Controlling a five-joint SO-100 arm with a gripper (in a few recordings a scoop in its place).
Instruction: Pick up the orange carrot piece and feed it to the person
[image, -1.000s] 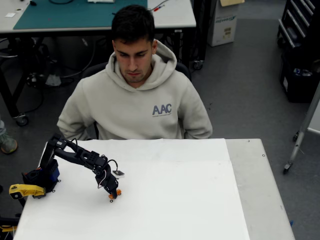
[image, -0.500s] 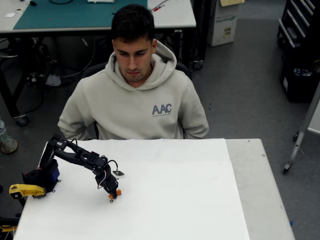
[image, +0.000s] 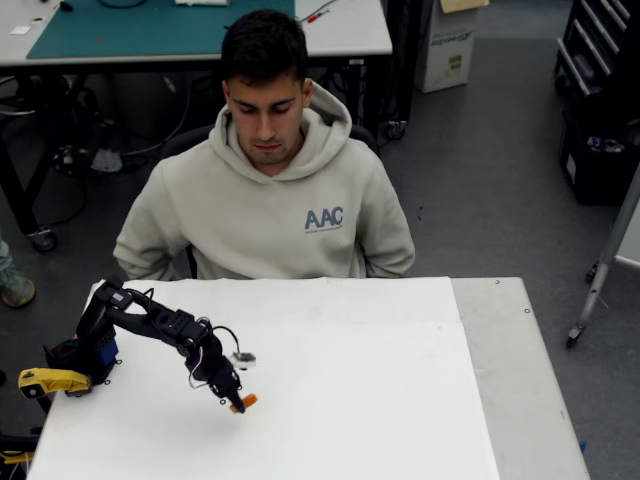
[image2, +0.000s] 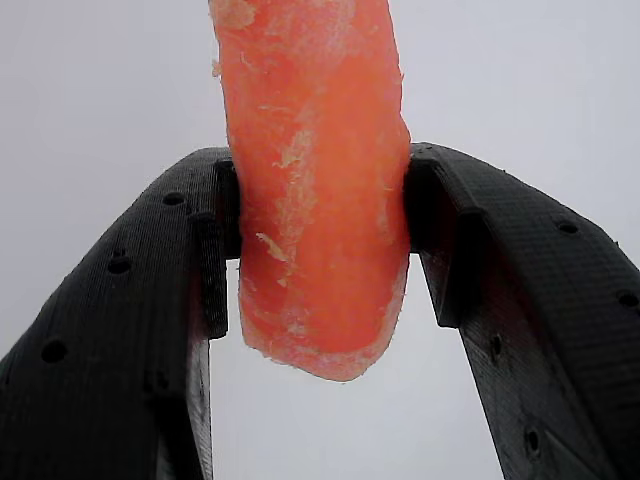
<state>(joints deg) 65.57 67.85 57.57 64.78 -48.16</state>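
At the left edge of the overhead view the arm's base, with its yellow clamp (image: 45, 381), sits at the left edge of the white table (image: 400, 400). From there the black arm (image: 150, 322) reaches rightward and toward the near side, ending in the pincer (image: 238, 403) over the left part of the table. The pincer is clamped on the orange carrot piece (image: 245, 402), which sticks out to the right of the black tips as a small orange stub. Whether the piece touches the table surface or hangs just above it cannot be told from this view.

In the wrist view the two black fingers (image2: 150, 330) press against either side of the carrot piece (image2: 315, 190), which stands between them with its rough cut end pointing down past the contact points and its top running out of the picture. Behind it is plain pale grey.

Further right and on the far side of the table, the person (image: 275, 210) sits in a light beige hoodie with "AAC" on the chest, head tilted down toward the table, well apart from the pincer.
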